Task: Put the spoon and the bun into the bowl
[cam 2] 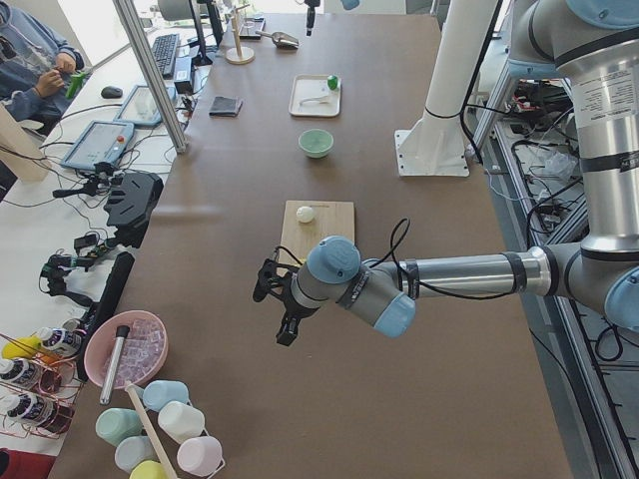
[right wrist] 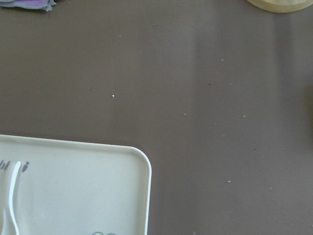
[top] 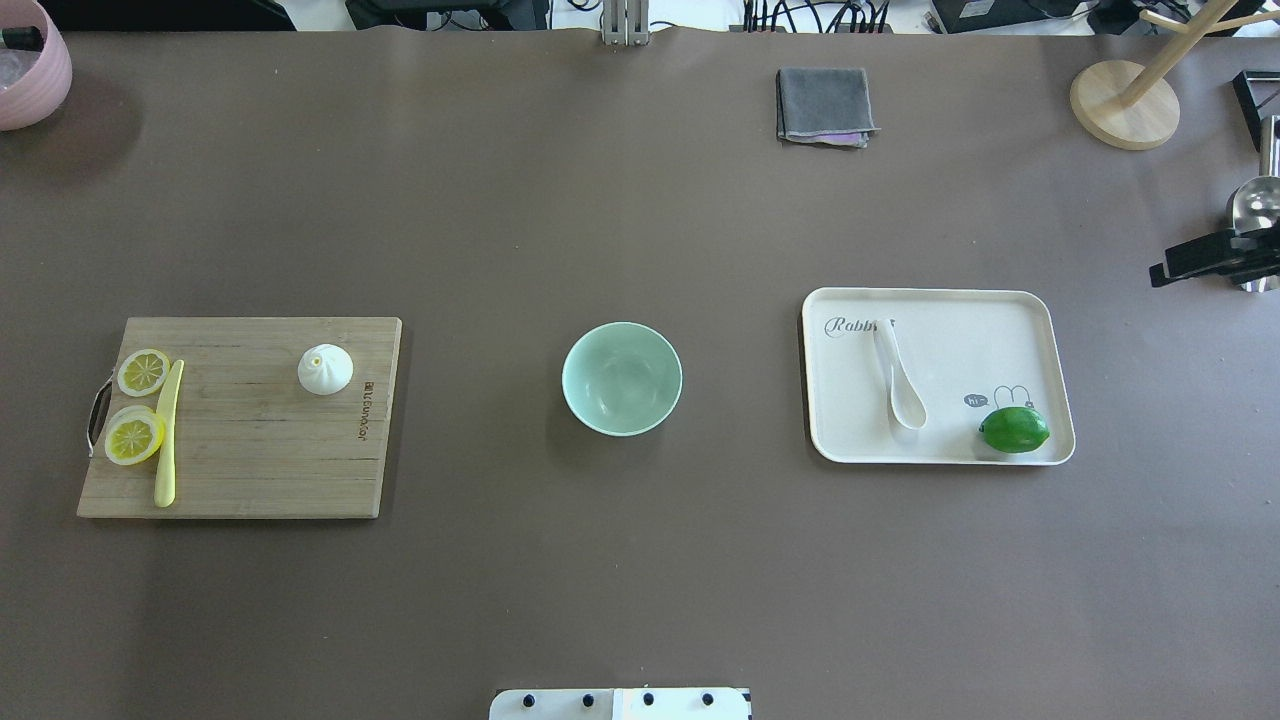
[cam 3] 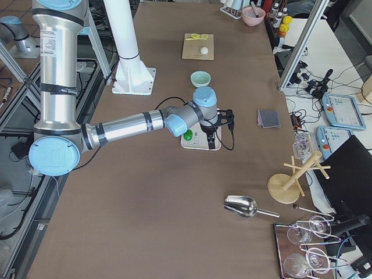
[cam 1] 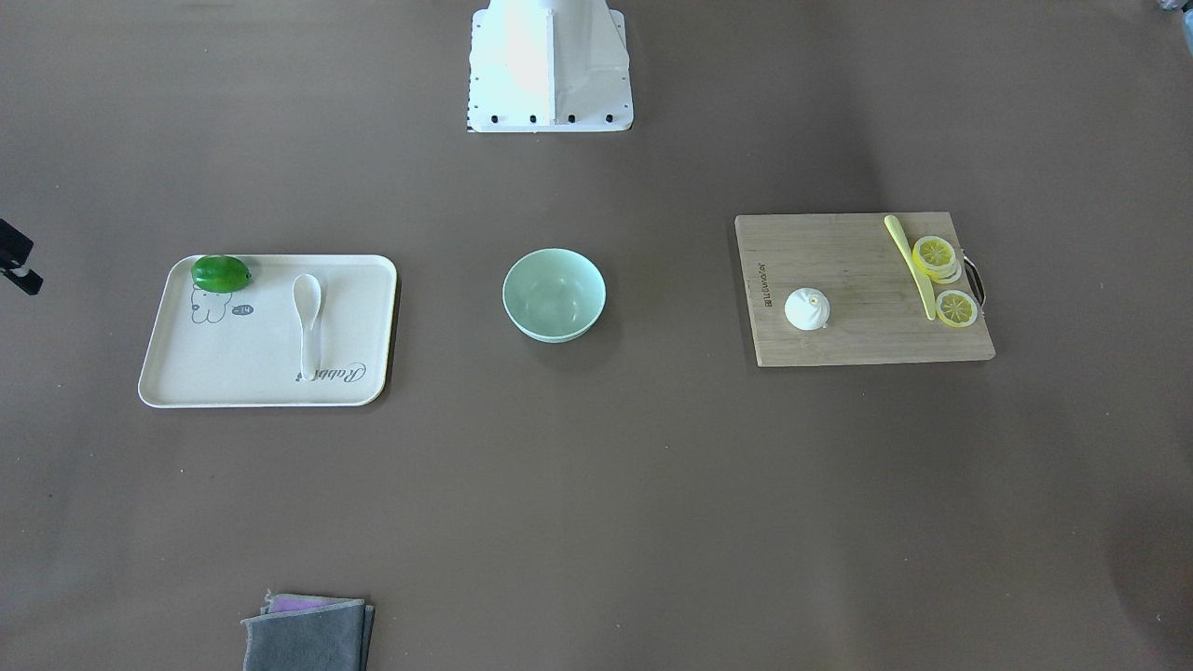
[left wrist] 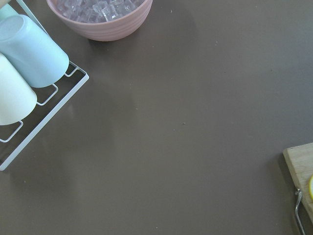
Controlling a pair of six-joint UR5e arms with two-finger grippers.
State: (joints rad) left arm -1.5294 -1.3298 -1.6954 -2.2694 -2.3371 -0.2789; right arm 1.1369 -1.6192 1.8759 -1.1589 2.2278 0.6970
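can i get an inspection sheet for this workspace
surface: brown table, no spills seen
job's things: spoon on tray; bun on board; bowl between them, empty
clutter: lime, lemon slices, knife, cloth
grippers: left gripper beyond the board, right gripper beyond the tray; both open
cables: one cable looped at the left wrist
surroundings: pink bowl, wooden stand, scoop

Brown table (top: 640, 200) bears bowl (top: 590, 385), tray (top: 960, 340), cutting board (top: 250, 450), seemingly folded cloth (top: 823, 103)
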